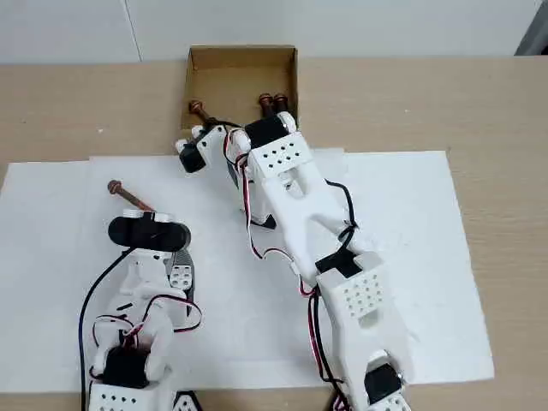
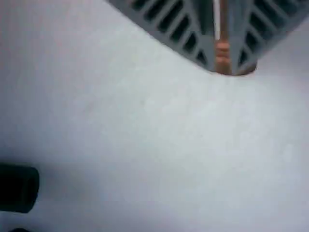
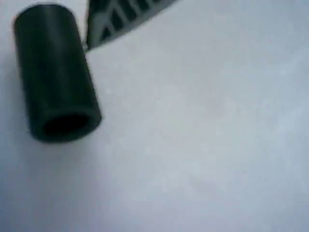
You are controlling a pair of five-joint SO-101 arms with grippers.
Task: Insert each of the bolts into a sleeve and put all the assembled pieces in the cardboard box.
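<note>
The cardboard box (image 1: 242, 58) sits at the far edge of the table (image 1: 445, 103), open-topped, a shallow brown tray with thin walls. Against its near wall I see three copper-coloured bolt heads: one bolt (image 1: 197, 107) in the near-left corner and a pair of bolts (image 1: 272, 101) side by side at the near-right. The arm hides their shanks, so I cannot tell whether they wear sleeves.

A fourth bolt, the loose bolt (image 1: 128, 195), lies slanted over the left part of the white paper (image 1: 411, 223), its round head pointing far-left. The left gripper (image 2: 227, 67) is clenched on its threaded copper shank, pinched between grey ribbed fingers (image 2: 183, 34). Near it a black sleeve (image 2: 17, 188) rests on the paper.

The right gripper (image 1: 204, 144) is stretched out to the box's near-left corner. In its wrist view a second sleeve (image 3: 55, 72), a smooth, matte black, hollow tube, lies on its side on the paper just beside one grey ribbed finger (image 3: 120, 17). I cannot tell whether those jaws are released or clenched.
</note>
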